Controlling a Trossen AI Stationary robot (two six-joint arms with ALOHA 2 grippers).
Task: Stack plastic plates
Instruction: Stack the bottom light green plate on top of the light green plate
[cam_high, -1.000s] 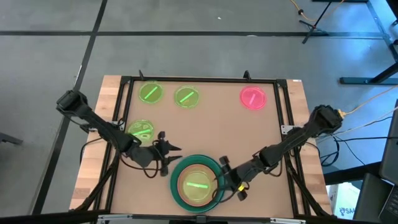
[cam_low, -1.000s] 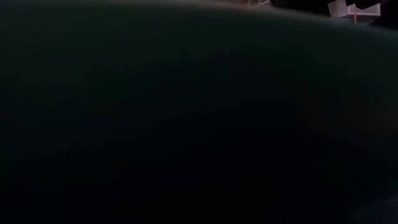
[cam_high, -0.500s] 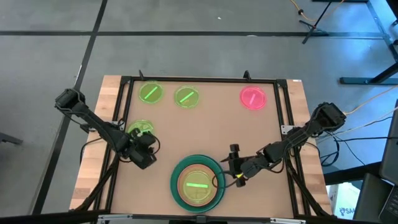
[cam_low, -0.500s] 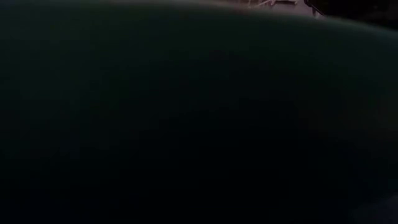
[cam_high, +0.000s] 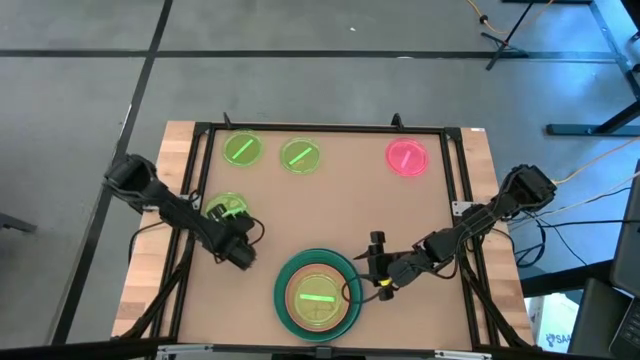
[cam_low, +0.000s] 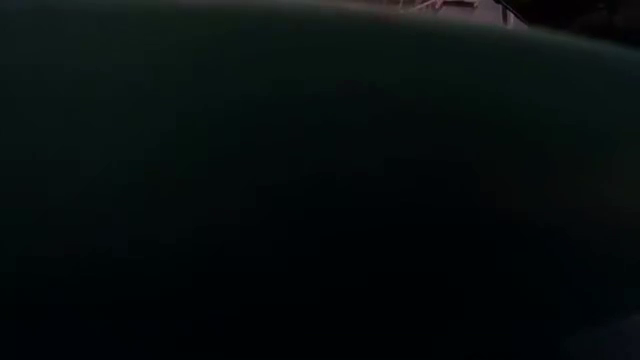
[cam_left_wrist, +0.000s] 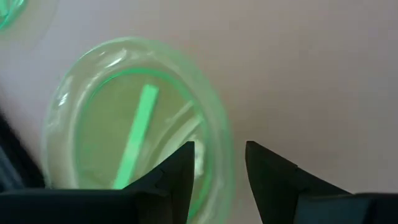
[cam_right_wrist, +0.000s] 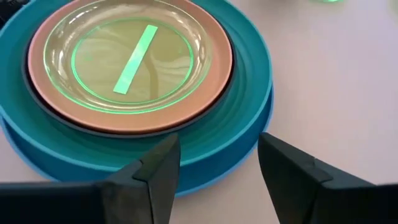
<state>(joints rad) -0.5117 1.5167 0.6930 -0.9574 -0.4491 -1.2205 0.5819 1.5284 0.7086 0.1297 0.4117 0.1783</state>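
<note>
A stack of plates (cam_high: 318, 297) stands at the table's near middle: large teal and blue plates below, a black and a salmon one (cam_right_wrist: 205, 93) on them, and a neon-green one (cam_right_wrist: 134, 59) on top. My right gripper (cam_high: 373, 262) is open just right of the stack, its fingers (cam_right_wrist: 155, 168) facing the stack's rim. My left gripper (cam_high: 234, 225) is open over a small neon-green plate (cam_high: 226, 208) lying flat at the table's left edge. Its fingers (cam_left_wrist: 180, 168) stand on either side of the plate's near rim (cam_left_wrist: 221, 149).
Two more neon-green plates (cam_high: 242, 150) (cam_high: 300, 156) and a pink one (cam_high: 407, 157) lie along the far edge. A black frame (cam_high: 320, 128) borders the brown table top. The low view is dark, covered by something close to the lens.
My left gripper has gone from beside the stack toward the table's left edge, turning about until it points at the small neon-green plate. My right gripper has drawn back from the stack's rim toward the table's far side and then kept still. The plates have not moved.
</note>
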